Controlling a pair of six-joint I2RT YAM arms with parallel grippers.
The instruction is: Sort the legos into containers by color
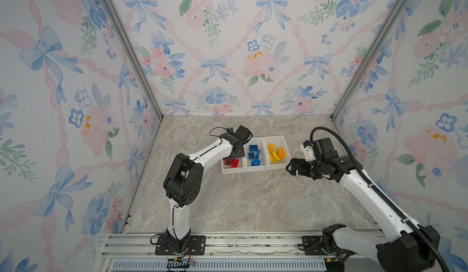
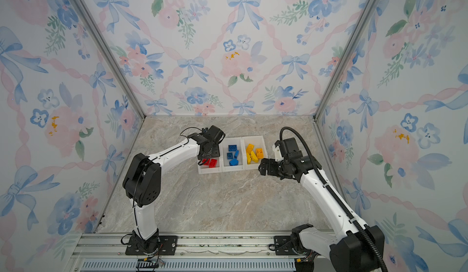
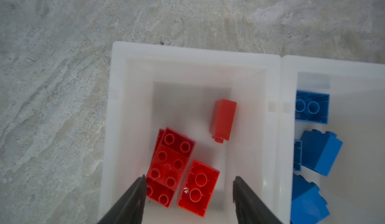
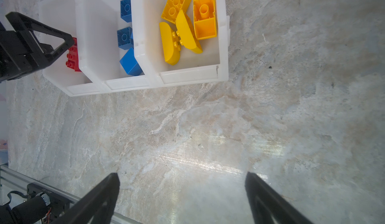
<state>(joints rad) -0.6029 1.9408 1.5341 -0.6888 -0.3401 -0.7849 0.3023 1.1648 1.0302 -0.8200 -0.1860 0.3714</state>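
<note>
The containers are three white bins joined in a row, and in both top views they hold the legos by color. Red legos (image 1: 235, 163) (image 2: 211, 162) lie in the left bin (image 1: 231, 170), blue legos (image 1: 254, 154) (image 2: 233, 154) in the middle bin and yellow legos (image 1: 274, 153) (image 2: 253, 153) in the right one. My left gripper (image 3: 190, 178) hangs open over the red bin (image 3: 195, 52), holding nothing. Below it lie a small tall red brick (image 3: 223, 118), a studded red brick (image 3: 170, 162) and an upturned red brick (image 3: 198, 187). My right gripper (image 4: 182, 175) is open and empty above bare table, right of the bins.
The marble-patterned tabletop (image 1: 253, 202) stretches in front of the bins with no loose bricks in sight. Flowered walls close in the left, back and right sides. An aluminium rail (image 1: 228, 243) with both arm bases runs along the front edge.
</note>
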